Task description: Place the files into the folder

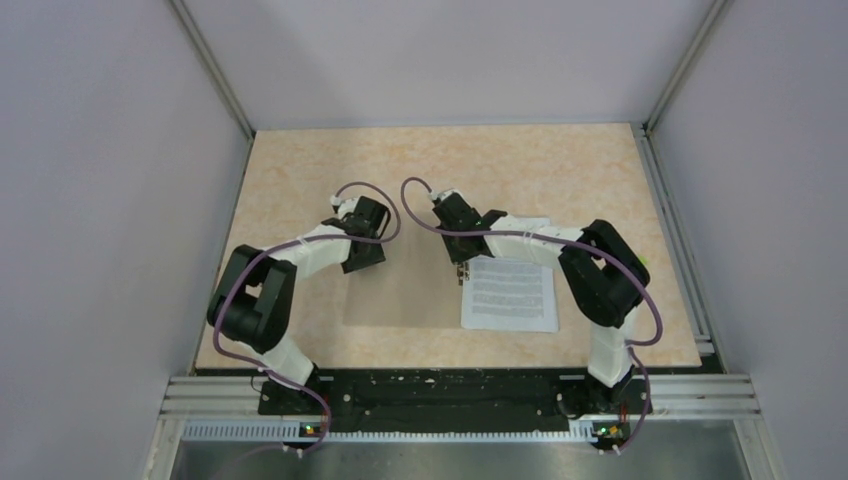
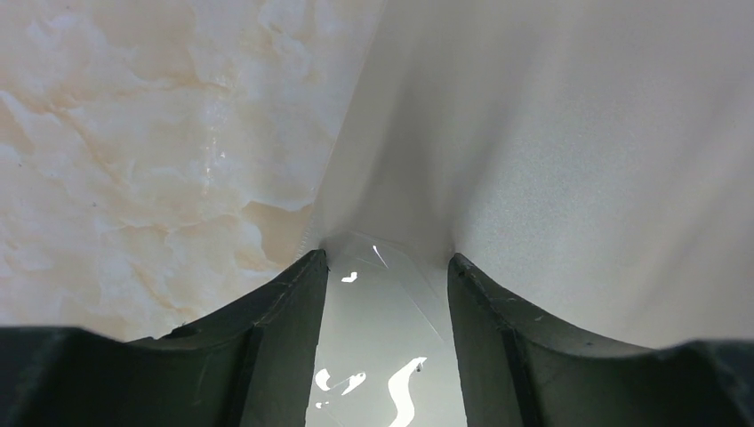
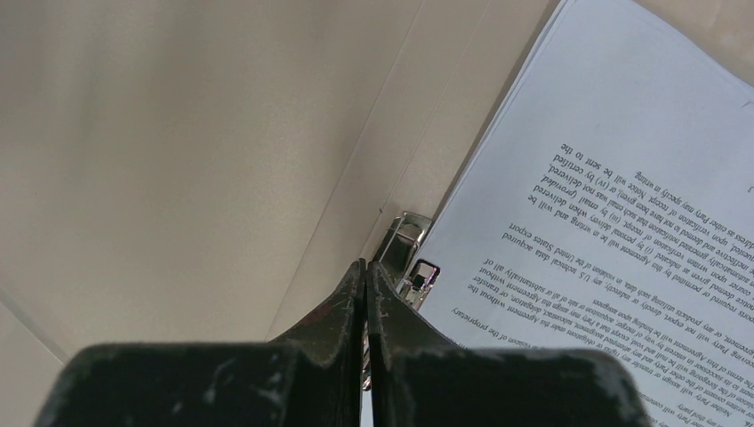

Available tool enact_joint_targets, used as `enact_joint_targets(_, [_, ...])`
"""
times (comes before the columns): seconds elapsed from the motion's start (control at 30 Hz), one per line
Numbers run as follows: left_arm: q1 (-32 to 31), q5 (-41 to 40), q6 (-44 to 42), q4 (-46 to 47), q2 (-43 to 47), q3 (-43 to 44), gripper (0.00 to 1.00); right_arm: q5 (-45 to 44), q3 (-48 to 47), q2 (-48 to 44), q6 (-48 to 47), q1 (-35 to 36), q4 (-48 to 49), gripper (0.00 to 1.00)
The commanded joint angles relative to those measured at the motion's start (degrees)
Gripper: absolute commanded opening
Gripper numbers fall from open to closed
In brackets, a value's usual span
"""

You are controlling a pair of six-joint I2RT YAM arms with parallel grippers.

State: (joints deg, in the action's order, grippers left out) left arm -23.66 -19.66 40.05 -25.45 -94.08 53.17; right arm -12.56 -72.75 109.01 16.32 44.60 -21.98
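The off-white folder (image 1: 400,295) lies open and flat in the middle of the table. A printed sheet of the files (image 1: 510,295) rests on its right half, with more white paper (image 1: 535,224) showing under the right arm. My left gripper (image 1: 364,256) is at the folder's left edge. Its fingers stand apart on the cover's edge (image 2: 551,133), with a clear glossy film between them. My right gripper (image 3: 364,267) is shut with nothing in it. Its tips sit at the metal clip (image 3: 405,240) by the folder's spine, beside the printed sheet (image 3: 605,178).
The beige marbled tabletop (image 1: 500,160) reaches back to grey walls on three sides. A metal rail (image 1: 450,385) with both arm bases runs along the near edge. A frame strip (image 1: 672,230) borders the table's right side.
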Motion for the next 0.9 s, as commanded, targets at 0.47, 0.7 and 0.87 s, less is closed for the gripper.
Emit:
enact_joint_targets(0.47, [1.1,-8.4,16.7,-13.5,-4.4,0.2,0.59,4.9,-2.6,-10.0,-2.6,2.7,-3.3,0.18])
enact_joint_targets(0.7, [3.9,-5.8,19.3,-11.2,0.4,-4.5,0.58,-1.6,-4.1,-10.1,0.7,3.8,-7.8,0.33])
enact_joint_targets(0.87, [4.2,-5.5,20.1,-11.2,1.7,-5.1,0.58,-0.8,-1.7,-9.1,6.9,2.6,-5.7,0.55])
